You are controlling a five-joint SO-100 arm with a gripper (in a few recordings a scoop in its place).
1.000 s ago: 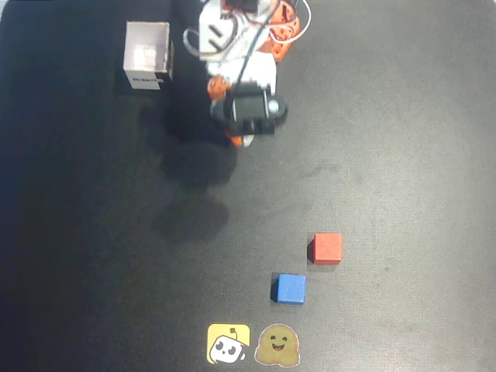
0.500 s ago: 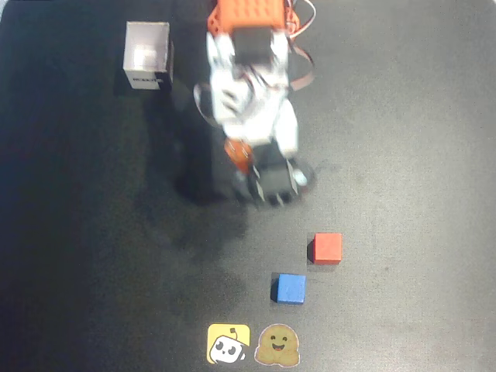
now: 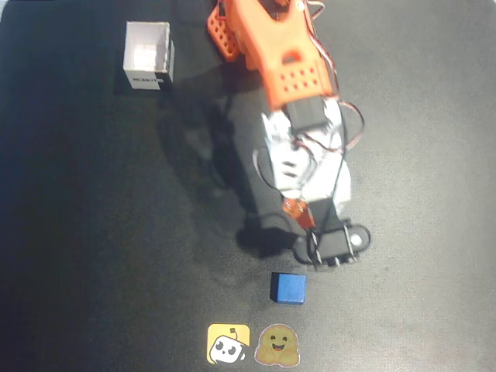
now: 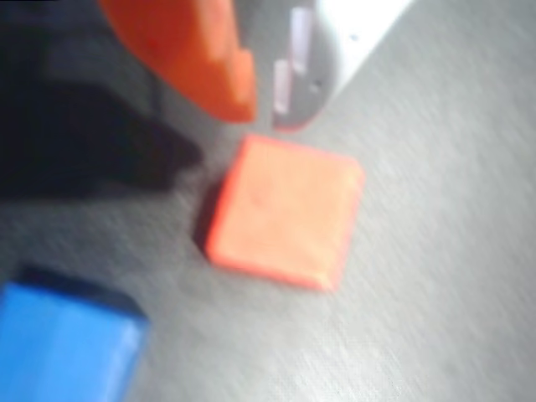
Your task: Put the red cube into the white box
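Observation:
The red cube [image 4: 285,209] lies on the dark table in the middle of the wrist view, just below my gripper [image 4: 264,113]. The orange finger [image 4: 213,67] and the pale finger [image 4: 306,75] stand close together above the cube with nothing between them, clear of it. In the overhead view my gripper [image 3: 324,236] reaches out over the spot right of and above the blue cube, and the arm hides the red cube there. The white box [image 3: 147,56] stands open-topped at the far upper left, well away from the gripper.
A blue cube [image 3: 288,287] sits just below-left of the gripper; it is the blue block at the wrist view's lower left [image 4: 63,347]. Two stickers, a yellow one [image 3: 228,343] and a brown face [image 3: 277,345], lie near the bottom edge.
The arm has unfolded from near its base and stretched down the overhead picture toward the cubes. Its wrist now covers the red cube, which showed plainly before. The cubes and box have not moved.

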